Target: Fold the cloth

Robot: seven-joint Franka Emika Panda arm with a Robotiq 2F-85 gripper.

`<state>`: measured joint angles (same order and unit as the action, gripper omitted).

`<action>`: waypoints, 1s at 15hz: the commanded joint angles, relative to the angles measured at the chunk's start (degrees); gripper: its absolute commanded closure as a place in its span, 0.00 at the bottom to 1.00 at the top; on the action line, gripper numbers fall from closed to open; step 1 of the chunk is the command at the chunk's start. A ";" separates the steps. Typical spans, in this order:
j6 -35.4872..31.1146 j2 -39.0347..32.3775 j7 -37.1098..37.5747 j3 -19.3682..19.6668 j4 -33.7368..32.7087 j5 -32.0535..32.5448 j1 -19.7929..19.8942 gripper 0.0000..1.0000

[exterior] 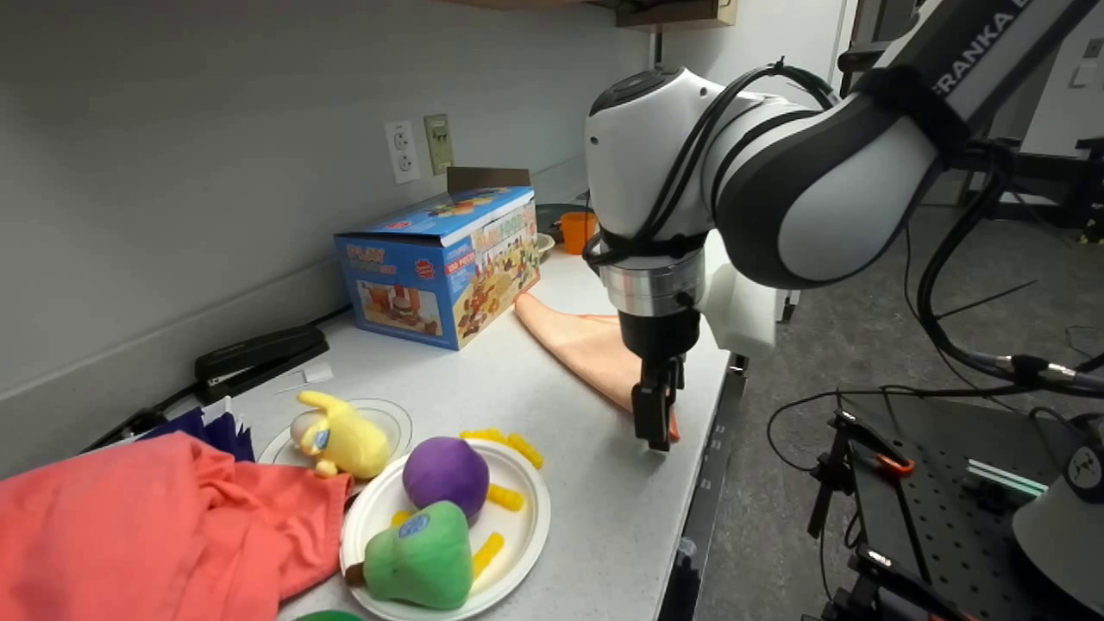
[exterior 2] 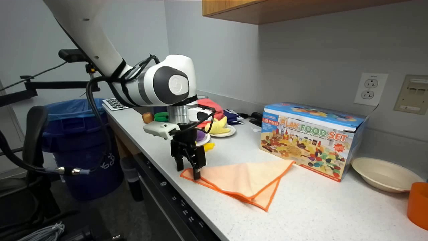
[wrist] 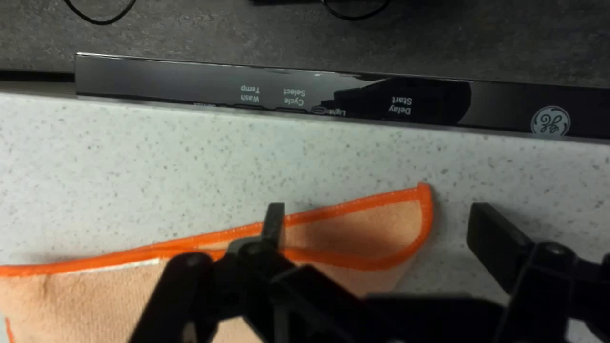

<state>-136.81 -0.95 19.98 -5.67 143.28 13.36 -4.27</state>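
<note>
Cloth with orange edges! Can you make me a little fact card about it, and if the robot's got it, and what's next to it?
Thing: cloth
Color: peach, orange edging
Fold: partly folded, layers overlapping
Lying on: speckled counter
Robot fingers: apart, a cloth corner showing between them in the wrist view
Gripped: no
Neighbor: Play Food Set box
Touching box: cannot tell
</note>
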 commanded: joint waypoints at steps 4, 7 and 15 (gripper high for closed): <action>0.63 0.49 0.68 0.40 -0.46 1.18 -0.41 0.47; 0.63 0.80 0.72 0.38 -0.72 0.94 -0.38 0.72; 2.85 4.24 -2.43 1.45 -0.87 -3.46 0.67 1.00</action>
<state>-136.43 -0.09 19.72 -5.19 142.68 11.63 -4.20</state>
